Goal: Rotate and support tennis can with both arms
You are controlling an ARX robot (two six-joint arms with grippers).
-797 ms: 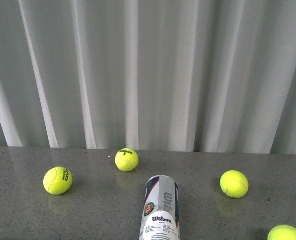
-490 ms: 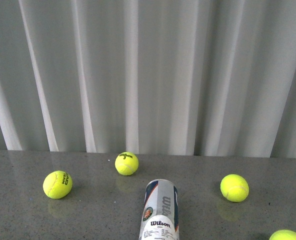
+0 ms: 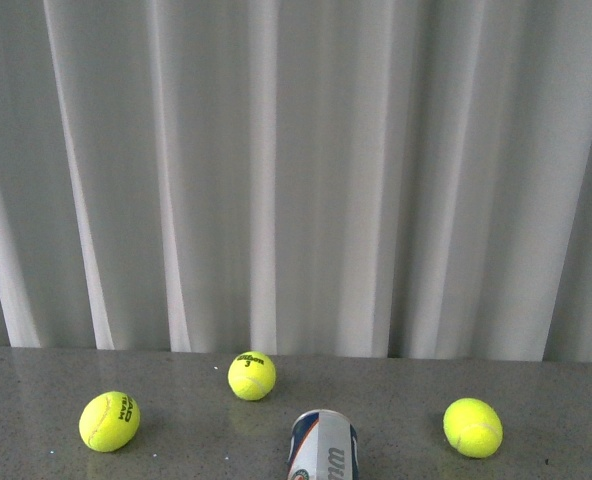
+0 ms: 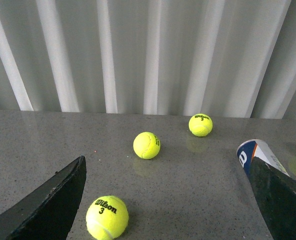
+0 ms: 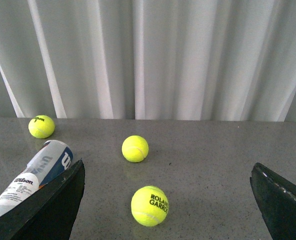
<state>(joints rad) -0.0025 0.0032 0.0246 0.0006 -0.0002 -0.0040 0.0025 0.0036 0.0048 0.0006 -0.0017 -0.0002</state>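
Note:
The tennis can [image 3: 323, 445] lies on its side on the grey table, its far end towards the curtain; the front view cuts off its near part. Neither arm shows in the front view. In the left wrist view my left gripper [image 4: 168, 160] is open, and the can [image 4: 258, 154] lies just beyond one finger [image 4: 280, 200], partly hidden by it. In the right wrist view my right gripper [image 5: 168, 165] is open, with the can [image 5: 38, 172] beside and behind one finger [image 5: 48, 210]. Nothing is held by either gripper.
Yellow tennis balls lie scattered on the table [image 3: 36, 380]: one at the left [image 3: 109, 421], one at the back [image 3: 252, 376], one at the right [image 3: 473, 427]. A Wilson ball [image 4: 107, 217] lies between the left fingers, a Roland Garros ball [image 5: 149, 206] between the right. A white curtain [image 3: 296, 170] hangs behind.
In the front view the whole scene has slid down the picture: the can and balls sit lower, more curtain shows, and the ball at the lower right has left the frame.

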